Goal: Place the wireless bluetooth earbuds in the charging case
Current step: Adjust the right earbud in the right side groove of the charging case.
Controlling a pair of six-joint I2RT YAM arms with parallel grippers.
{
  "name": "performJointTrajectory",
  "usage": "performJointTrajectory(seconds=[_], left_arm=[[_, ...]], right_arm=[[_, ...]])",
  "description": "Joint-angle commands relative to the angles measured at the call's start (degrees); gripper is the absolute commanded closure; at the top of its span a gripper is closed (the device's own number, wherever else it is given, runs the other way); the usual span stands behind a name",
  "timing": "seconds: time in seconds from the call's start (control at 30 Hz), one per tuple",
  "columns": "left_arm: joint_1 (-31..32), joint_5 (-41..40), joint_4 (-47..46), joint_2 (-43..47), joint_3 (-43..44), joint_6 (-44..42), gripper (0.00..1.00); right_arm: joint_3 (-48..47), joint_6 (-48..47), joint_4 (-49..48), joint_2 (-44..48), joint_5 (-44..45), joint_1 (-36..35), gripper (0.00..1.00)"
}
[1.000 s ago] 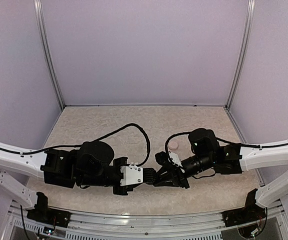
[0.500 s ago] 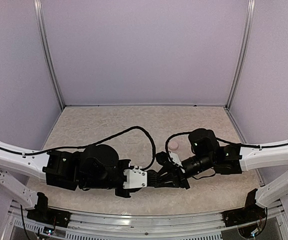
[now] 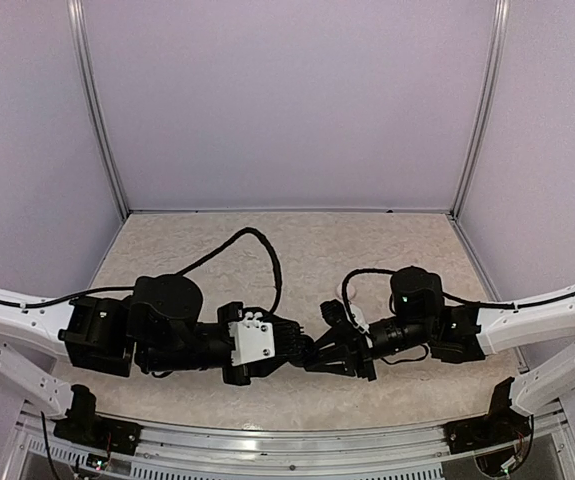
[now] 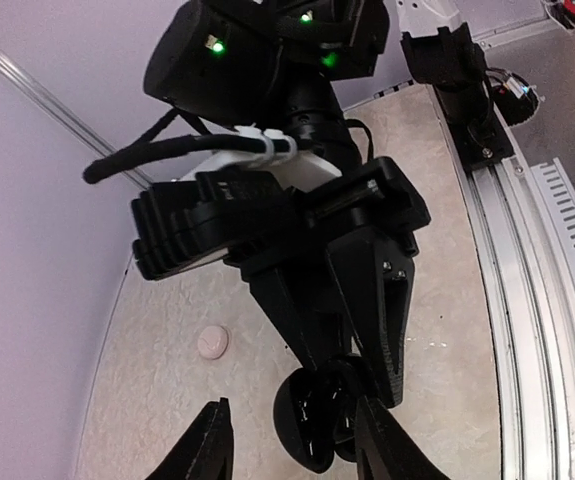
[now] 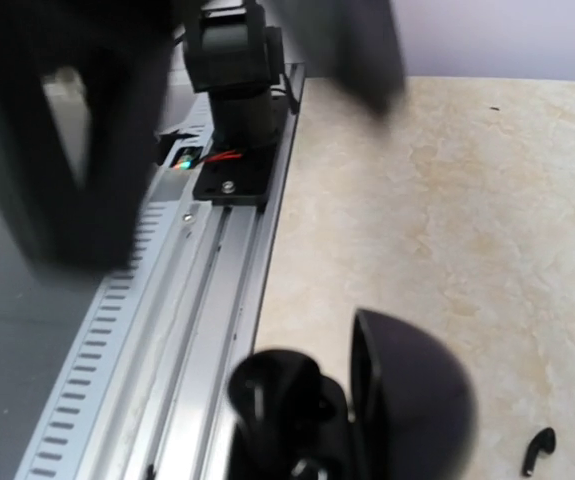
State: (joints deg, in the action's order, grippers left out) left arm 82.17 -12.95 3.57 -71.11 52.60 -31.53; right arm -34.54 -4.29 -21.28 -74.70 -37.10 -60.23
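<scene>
Beige speckled surface (image 3: 197, 250) enclosed by lilac walls (image 3: 287, 100). Slotted metal rail (image 5: 197, 300) seen along near edge. Just past it, black charging case (image 5: 367, 410) pinched by right pincer (image 4: 352, 385), lid hinged open. Left pincer (image 4: 289, 420) spread, fingers (image 4: 207, 450) set either side of case, contact not discernible. One black earbud (image 5: 539, 452) seen lying on surface near case. Pale round puck (image 4: 212, 342) seen farther back.

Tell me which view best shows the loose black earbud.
Right wrist: the earbud lies alone on the table, lower right. The top and left wrist views show no sign of it.
</scene>
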Motion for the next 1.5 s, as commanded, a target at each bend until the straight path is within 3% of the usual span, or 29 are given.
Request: performJointTrajectory(seconds=[0.0,0.33,0.63,1.47], left_arm=[[-2.61,-0.40,-4.90,3.37,-1.45,7.96,0.60],[-11.48,8.40,-11.11,6.53,-3.48,33.29,0.68],[-11.43,12.11,-11.47,-1.45,1.32,42.69,0.72],[-13.00,11.19,-6.66,-7.67,5.40,44.49,0.85]], right_arm=[[2.23,2.80,-8.65,2.64,4.17,0.18,1.00],[4.88,4.12,-14.19,5.60,19.55,0.38,1.00],[3.46,4.12,-13.01,5.52,24.78,0.37,1.00],[3.27,3.15,-10.54,7.20,21.46,0.22,1.00]])
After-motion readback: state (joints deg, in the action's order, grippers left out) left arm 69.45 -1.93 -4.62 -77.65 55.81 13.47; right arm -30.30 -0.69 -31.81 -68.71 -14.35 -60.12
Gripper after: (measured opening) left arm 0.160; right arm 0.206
